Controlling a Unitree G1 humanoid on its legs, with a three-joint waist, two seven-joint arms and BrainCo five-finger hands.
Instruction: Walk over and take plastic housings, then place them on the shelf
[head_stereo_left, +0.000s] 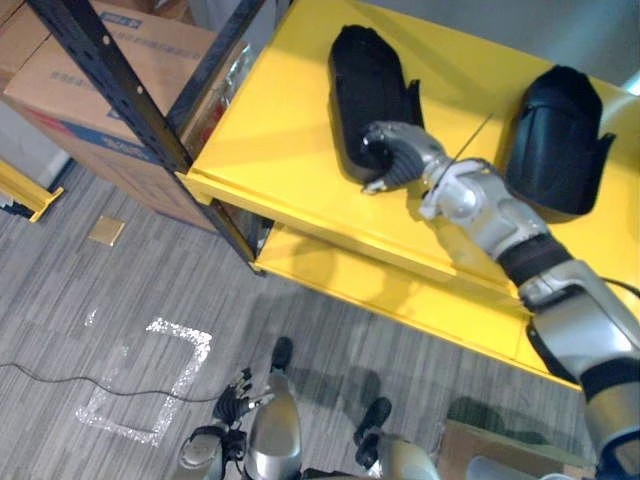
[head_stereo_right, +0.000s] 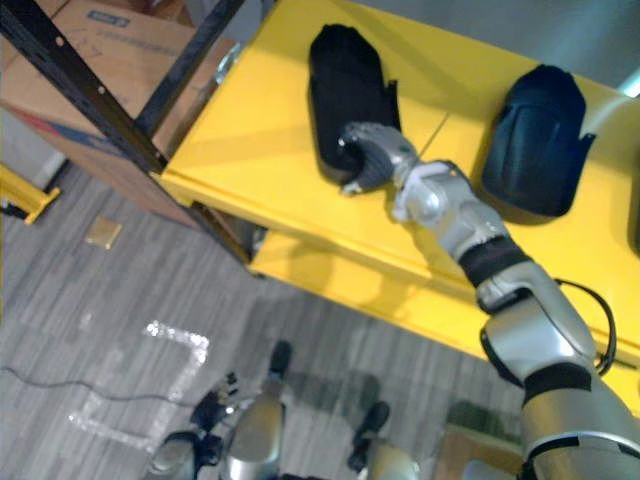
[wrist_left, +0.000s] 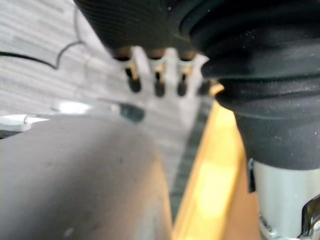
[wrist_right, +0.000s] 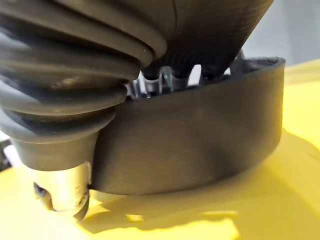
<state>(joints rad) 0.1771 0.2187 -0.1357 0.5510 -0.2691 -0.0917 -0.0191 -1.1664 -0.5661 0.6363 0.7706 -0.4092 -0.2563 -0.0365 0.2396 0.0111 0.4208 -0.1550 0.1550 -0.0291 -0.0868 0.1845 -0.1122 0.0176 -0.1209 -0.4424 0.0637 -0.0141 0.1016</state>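
Lowest in frame, the left hand (head_stereo_left: 232, 400) hangs with fingers relaxed, empty. Upper centre, the right hand (head_stereo_left: 398, 152) meets the rim of a black oval plastic housing (head_stereo_left: 365, 85) on the glossy yellow metal shelf (head_stereo_left: 280, 130); its grip cannot be told. Likely light, stiff, smooth: hold the thin wall.

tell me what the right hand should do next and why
Probably close the right hand on the rim and shift the housing a little before letting go: the housing it is on already rests on the yellow shelf, beside the second housing.
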